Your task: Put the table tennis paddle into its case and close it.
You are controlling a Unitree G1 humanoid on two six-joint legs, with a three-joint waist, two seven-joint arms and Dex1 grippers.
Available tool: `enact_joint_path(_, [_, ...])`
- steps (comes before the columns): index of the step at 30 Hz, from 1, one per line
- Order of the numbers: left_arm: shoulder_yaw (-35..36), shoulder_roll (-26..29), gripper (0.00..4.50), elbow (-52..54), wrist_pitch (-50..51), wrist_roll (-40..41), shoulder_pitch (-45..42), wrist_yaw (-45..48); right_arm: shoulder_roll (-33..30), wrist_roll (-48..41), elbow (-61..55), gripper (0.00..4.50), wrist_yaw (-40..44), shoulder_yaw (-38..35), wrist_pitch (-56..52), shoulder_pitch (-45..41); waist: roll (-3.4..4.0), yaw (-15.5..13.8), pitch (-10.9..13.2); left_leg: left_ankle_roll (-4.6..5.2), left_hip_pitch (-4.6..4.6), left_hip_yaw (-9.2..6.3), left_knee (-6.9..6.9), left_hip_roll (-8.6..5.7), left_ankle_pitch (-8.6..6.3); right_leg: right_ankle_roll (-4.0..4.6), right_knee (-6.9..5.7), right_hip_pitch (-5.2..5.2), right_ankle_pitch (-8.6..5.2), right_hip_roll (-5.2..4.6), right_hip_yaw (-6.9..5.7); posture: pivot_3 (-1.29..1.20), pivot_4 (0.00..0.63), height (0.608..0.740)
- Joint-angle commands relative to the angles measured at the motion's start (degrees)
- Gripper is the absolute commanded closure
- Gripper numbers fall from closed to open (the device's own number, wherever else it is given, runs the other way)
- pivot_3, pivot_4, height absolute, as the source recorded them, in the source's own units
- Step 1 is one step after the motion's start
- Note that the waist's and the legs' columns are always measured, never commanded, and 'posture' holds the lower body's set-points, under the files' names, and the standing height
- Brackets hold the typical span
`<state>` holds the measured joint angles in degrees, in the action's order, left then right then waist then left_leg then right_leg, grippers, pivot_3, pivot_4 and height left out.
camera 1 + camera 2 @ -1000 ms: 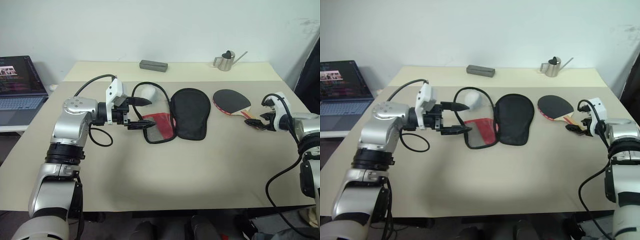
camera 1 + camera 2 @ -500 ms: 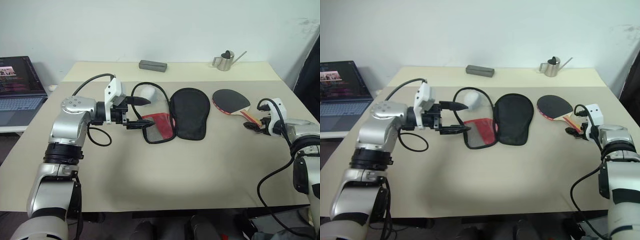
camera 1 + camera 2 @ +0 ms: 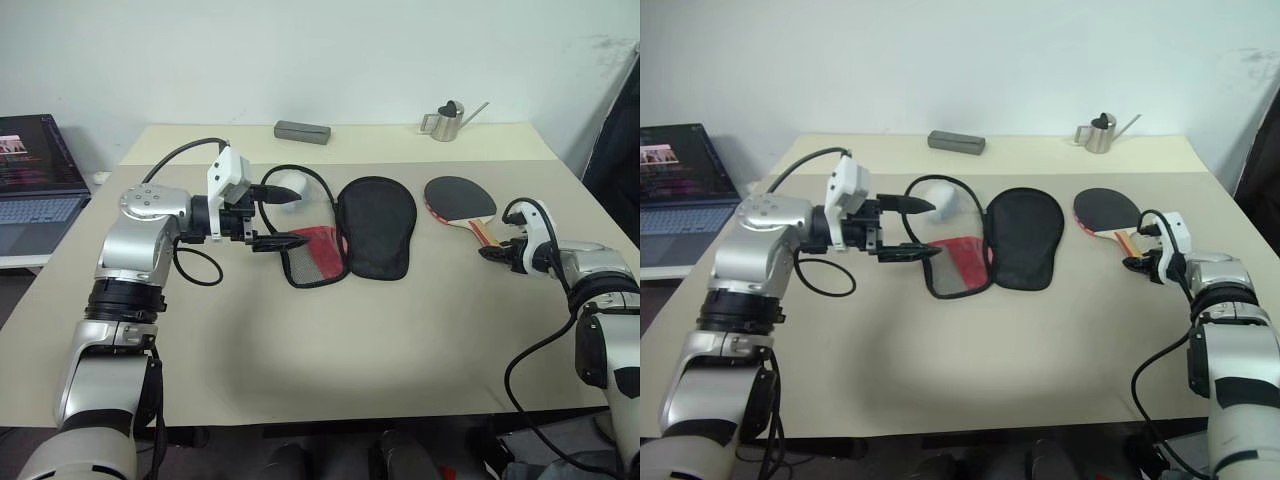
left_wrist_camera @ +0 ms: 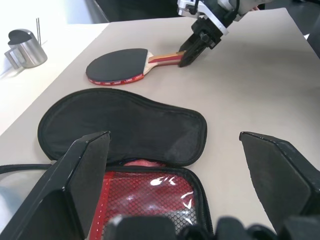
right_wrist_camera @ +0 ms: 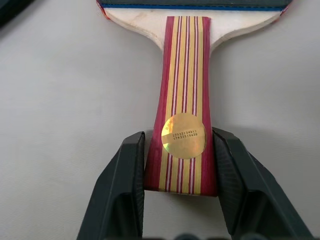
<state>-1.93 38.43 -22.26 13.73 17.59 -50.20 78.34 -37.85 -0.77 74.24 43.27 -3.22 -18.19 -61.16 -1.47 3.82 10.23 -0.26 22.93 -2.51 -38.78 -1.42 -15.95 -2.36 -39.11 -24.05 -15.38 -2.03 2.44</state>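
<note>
Right gripper (image 5: pixel 180 195) clamped on the end of the table tennis paddle (image 3: pixel 459 197) handle, one black finger (image 5: pixel 120 190) against each side. Round gold sticker on the handle, printed with two rows of tiny digits too small to read. Handle striped red and gold along its length, pale wood at the neck, blade faced in black rubber with a red edge. Paddle flat on the table (image 3: pixel 330 340), just right of the case (image 3: pixel 376 225). Case lying open, black fabric, red mesh pocket. Left gripper (image 3: pixel 283 217) spread wide, empty, just above the case's mesh half.
</note>
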Motion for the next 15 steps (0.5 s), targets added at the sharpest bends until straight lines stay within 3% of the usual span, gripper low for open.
enact_joint_path(1, [1.1, 0.9, 0.0, 0.5, -1.2, 0.2, -1.7, 0.2, 0.5, 0.6, -1.2, 2.97, -5.4, -0.7, -0.4, 0.1, 0.0, 0.0, 0.0, 0.0, 0.0, 0.0, -0.01, 0.0, 0.0, 0.0, 0.0, 0.01, 0.0, 0.0, 0.0, 0.0, 0.15, 0.74])
enact_joint_path(10, [3.1, 3.6, 0.0, 0.8, -1.5, 0.3, 0.7, -1.2, 0.9, -2.8, -6.7, 2.98, -13.1, -4.7, -6.3, -3.3, 0.05, -0.3, 0.0, 0.02, -0.17, -0.07, -0.12, -0.02, 0.01, 0.0, 0.0, 0.26, 0.17, -0.01, -0.04, 0.0, 0.15, 0.74])
enact_joint_path(15, [4.1, 4.2, 0.0, 1.8, -1.2, 0.7, 2.7, -2.5, 1.8, -5.0, -19.9, 2.98, -12.5, -5.4, -15.7, -0.9, 0.09, -0.4, 0.1, 0.01, 0.07, -0.03, -0.08, 0.0, 0.01, 0.01, 0.01, -0.04, 0.17, -0.01, -0.01, 0.0, 0.15, 0.74])
